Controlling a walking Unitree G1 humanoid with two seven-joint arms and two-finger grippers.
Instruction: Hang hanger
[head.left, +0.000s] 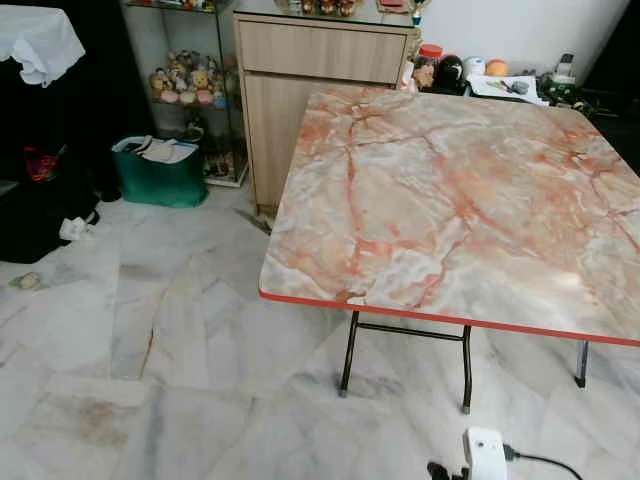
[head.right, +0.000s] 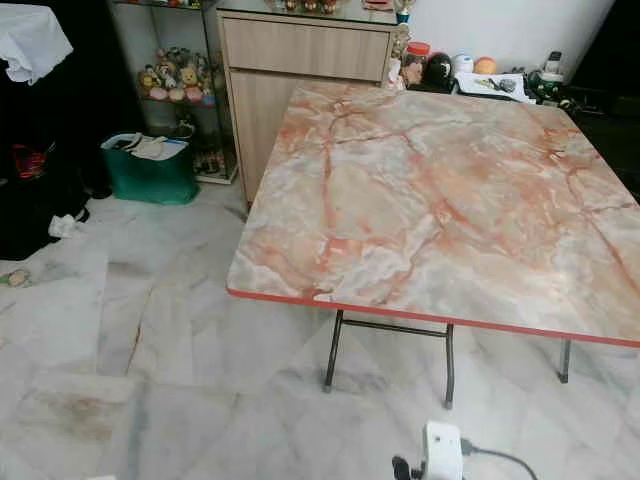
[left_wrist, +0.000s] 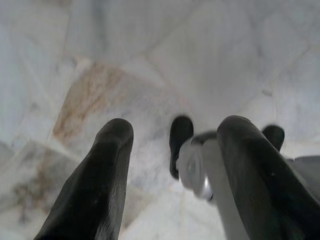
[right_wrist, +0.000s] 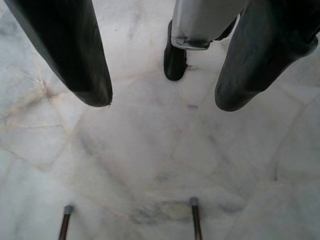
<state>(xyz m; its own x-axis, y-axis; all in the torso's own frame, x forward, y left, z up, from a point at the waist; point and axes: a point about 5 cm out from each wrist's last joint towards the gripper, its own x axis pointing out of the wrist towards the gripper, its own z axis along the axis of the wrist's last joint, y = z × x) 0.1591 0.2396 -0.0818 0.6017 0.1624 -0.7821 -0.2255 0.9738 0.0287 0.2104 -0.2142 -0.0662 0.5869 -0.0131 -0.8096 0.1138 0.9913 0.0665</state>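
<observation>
Both tools, left tool (left_wrist: 170, 150) and right tool (right_wrist: 160, 95), are hanging wide over the floor (head.left: 150, 340), holding nothing, beside the marble surface (head.left: 450, 200).

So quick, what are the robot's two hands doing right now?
Left gripper: open, holding nothing, pointing at the floor.
Right gripper: open, holding nothing, above the floor.

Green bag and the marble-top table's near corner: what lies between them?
Bare marble floor between the green bag and table, seen in the left eye view.
</observation>
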